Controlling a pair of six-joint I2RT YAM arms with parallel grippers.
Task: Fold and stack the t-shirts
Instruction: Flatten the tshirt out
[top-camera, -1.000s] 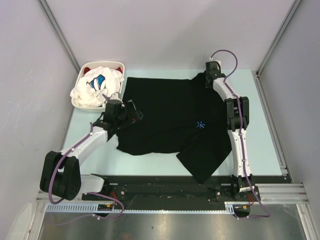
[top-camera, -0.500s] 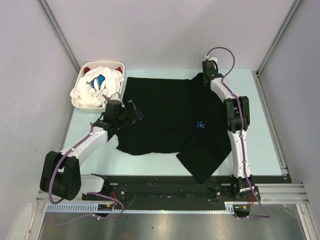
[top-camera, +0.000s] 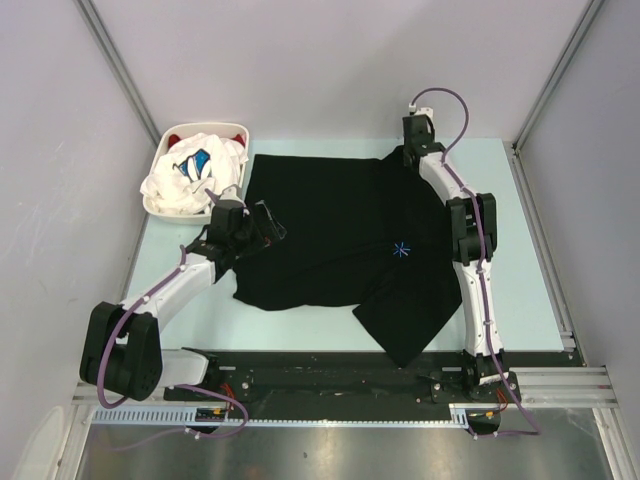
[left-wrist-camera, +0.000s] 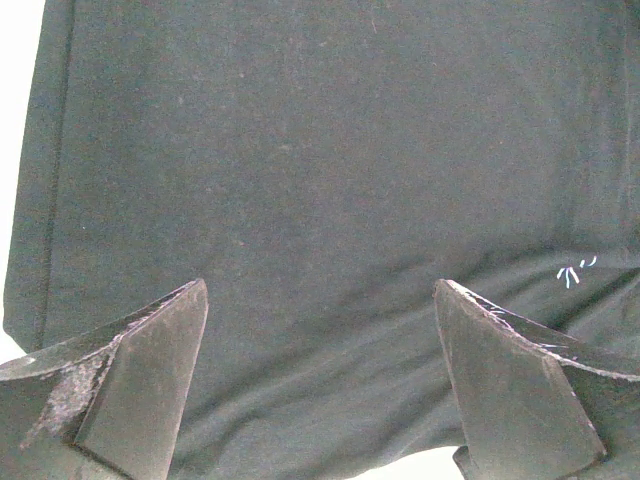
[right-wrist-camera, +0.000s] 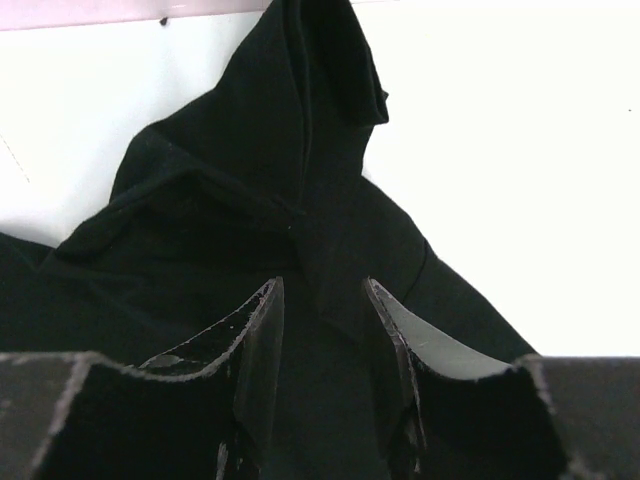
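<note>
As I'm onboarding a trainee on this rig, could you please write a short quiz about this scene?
1. True or false: the left gripper has its jaws shut on the black t-shirt.
2. Where is the white t-shirt? A in the basket; B on the black t-shirt; C in the left gripper.
3. Fill in: the chest mark is coloured ____.
Key: 1 false, jaws open; 2 A; 3 blue.
</note>
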